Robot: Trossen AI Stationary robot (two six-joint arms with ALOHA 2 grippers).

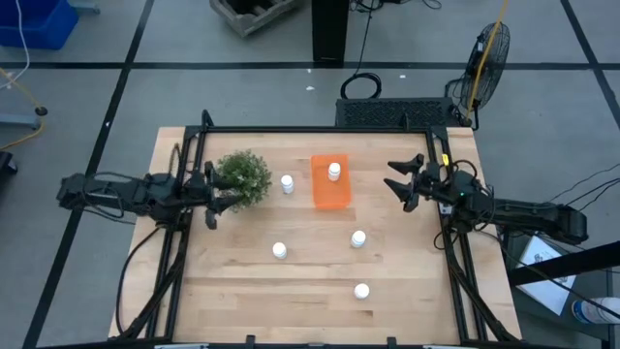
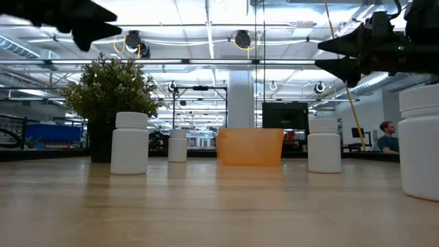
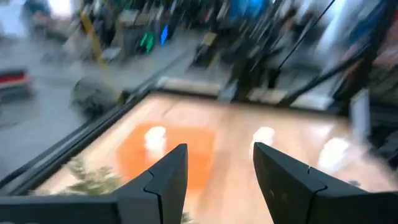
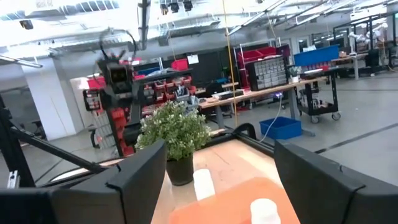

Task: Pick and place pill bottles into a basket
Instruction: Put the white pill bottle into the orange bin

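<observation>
The left arm is already moving: one pill bottle (image 1: 334, 172) stands in the orange basket (image 1: 330, 193), four wait on the table (image 1: 242, 291). Left gripper (image 1: 214, 204) beside the plant (image 1: 244, 176) and right gripper (image 1: 404, 182) are both partly open, seemingly empty; next, descend over a bottle.

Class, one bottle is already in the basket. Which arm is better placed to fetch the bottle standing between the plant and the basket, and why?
Left. The left gripper hangs open beside the plant, close to that pill bottle; the right gripper, also open, is beyond the basket.
</observation>
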